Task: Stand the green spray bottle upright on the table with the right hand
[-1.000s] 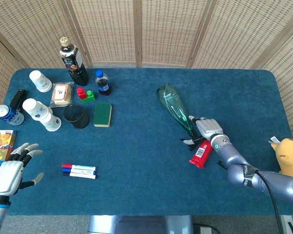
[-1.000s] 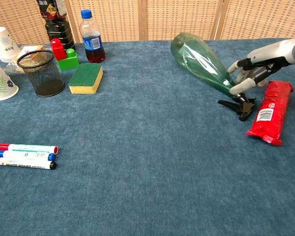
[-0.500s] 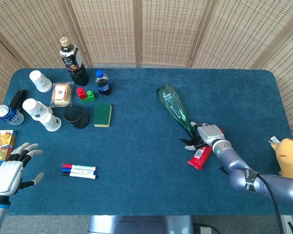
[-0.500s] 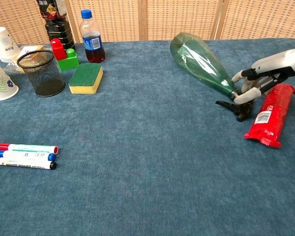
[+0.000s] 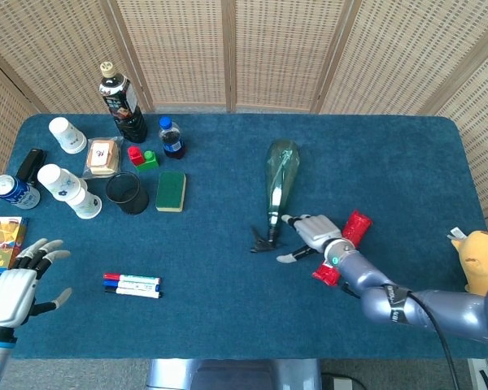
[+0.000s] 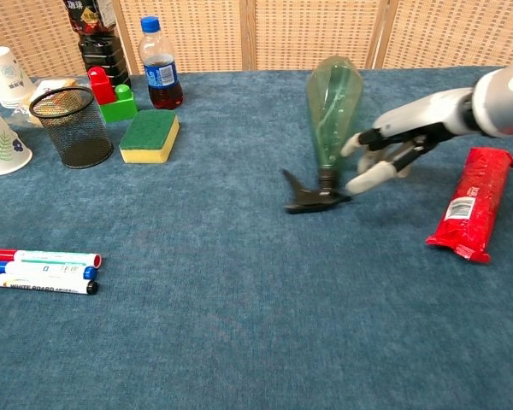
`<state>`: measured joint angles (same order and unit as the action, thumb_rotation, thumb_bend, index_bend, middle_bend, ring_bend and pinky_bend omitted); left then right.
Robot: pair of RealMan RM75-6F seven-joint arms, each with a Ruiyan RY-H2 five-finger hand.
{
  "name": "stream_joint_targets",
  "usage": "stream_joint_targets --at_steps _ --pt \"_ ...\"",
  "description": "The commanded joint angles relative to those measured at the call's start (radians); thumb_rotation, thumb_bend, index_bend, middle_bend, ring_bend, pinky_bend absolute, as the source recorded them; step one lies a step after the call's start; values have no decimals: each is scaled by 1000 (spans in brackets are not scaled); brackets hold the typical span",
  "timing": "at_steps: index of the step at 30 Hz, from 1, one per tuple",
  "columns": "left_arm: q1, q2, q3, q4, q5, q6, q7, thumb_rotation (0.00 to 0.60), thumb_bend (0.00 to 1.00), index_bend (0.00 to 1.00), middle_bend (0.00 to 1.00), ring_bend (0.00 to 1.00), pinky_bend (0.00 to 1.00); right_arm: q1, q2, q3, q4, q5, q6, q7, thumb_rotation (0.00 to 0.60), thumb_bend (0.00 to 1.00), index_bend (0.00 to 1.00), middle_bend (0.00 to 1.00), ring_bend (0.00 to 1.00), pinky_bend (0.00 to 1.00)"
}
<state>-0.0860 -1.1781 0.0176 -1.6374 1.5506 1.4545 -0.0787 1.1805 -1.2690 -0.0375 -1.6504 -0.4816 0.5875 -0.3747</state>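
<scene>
Green spray bottle (image 6: 333, 109), lying on the blue surface (image 6: 239, 325) near mid-table; it has swung round since a second ago, its black nozzle now pointing toward the robot. Right hand (image 6: 385, 154), fingers spread, touches the neck without enclosing it; it has shifted leftward, off the red packet (image 6: 470, 203). Standing upright remains undone; a firm grip seems needed first.
</scene>
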Motion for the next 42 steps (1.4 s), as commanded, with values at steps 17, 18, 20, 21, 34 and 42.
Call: stream_joint_targets --at_steps 17,18,20,21,34,42 --pt "28 -11 10 85 -9 22 -95 600 304 258 195 129 145 170 -158 48 159 196 44 -18 230 188 0 189 104 267" --pt "29 -12 10 86 -9 23 -98 600 304 257 195 129 144 173 -161 51 169 205 47 -18 230 188 0 189 104 267" --pt "31 -13 10 88 -7 26 -100 600 304 256 195 129 144 178 -165 54 183 217 54 -19 227 187 0 189 102 267" --pt "32 -13 10 89 -6 28 -102 600 304 255 195 129 144 180 -167 56 191 223 60 -19 223 187 0 186 100 266" --pt "25 -13 15 78 22 30 -93 600 303 254 195 129 143 115 -12 53 -45 173 230 -23 217 192 0 180 75 264" --pt "35 -5 19 61 40 55 -75 600 304 255 195 129 144 -5 73 67 -214 -89 363 26 250 191 0 154 35 255"
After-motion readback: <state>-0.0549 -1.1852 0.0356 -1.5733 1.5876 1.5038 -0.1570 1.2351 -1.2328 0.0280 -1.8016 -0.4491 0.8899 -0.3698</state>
